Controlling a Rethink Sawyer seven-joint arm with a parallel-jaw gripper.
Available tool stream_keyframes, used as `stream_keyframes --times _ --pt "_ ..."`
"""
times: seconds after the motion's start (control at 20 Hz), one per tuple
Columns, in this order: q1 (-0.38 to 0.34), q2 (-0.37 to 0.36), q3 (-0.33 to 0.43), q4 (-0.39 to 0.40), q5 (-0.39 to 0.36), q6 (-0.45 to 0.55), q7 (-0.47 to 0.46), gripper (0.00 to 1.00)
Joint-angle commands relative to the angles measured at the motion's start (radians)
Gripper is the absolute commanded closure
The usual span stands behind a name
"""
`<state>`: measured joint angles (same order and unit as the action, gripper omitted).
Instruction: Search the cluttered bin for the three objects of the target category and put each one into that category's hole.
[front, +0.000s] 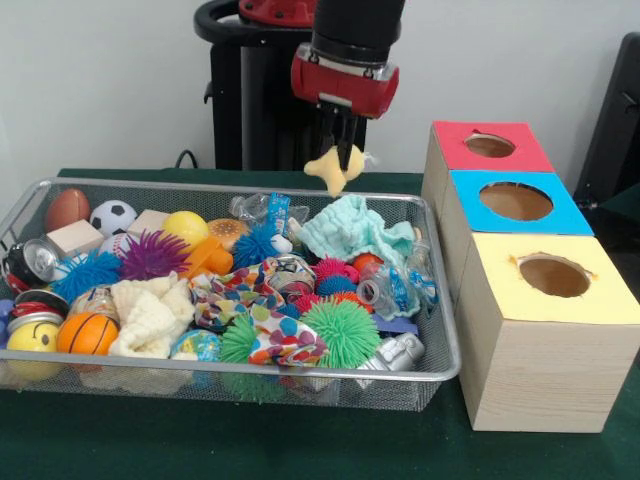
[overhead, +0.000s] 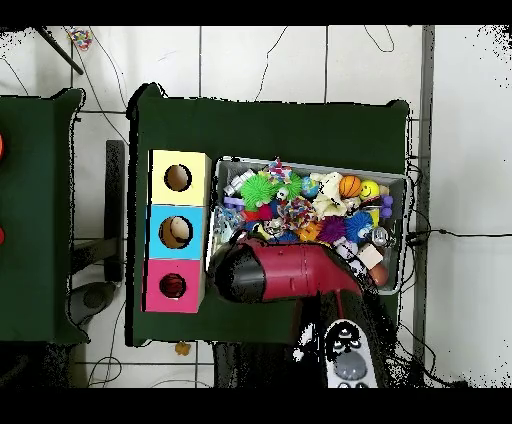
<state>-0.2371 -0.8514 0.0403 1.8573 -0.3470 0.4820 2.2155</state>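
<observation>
My gripper (front: 338, 152) hangs above the far rim of the silver wire-mesh bin (front: 250, 376), shut on the yellow duck (front: 334, 170), which dangles clear of the clutter. The red-topped box (front: 520, 155) with its round hole (front: 489, 145) stands to the right of the gripper, at the far end of the row of boxes. In the overhead view the red arm (overhead: 290, 275) covers the gripper and the duck; the bin (overhead: 402, 182) and the red-topped box's hole (overhead: 173, 287) show there. I cannot make out the tiger or the teddy bear among the clutter.
The blue-topped box (front: 515, 225) and the yellow-topped box (front: 553, 310) stand in line nearer the camera. The bin holds a smooth basketball (front: 87, 333), spiky pom balls (front: 342, 333), a mint cloth (front: 350, 230), a small soccer ball (front: 112, 215), cans and bottles.
</observation>
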Motion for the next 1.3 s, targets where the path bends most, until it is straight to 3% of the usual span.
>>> stream_keyframes --times 0.05,0.35,0.55,0.85,1.0,1.3 --pt "0.033 -0.123 0.013 0.231 0.017 0.048 0.037 1.00" --pt "0.135 -0.153 0.006 0.326 0.013 0.000 0.101 1.00" --pt "0.235 -0.165 -0.033 0.350 0.005 -0.011 0.163 1.00" --pt "0.379 -0.118 -0.095 0.361 0.008 -0.070 0.246 1.00" --pt "0.415 -0.117 -0.094 0.387 0.049 -0.089 0.247 1.00" --pt "0.415 -0.159 -0.070 0.446 0.107 -0.099 0.193 1.00"
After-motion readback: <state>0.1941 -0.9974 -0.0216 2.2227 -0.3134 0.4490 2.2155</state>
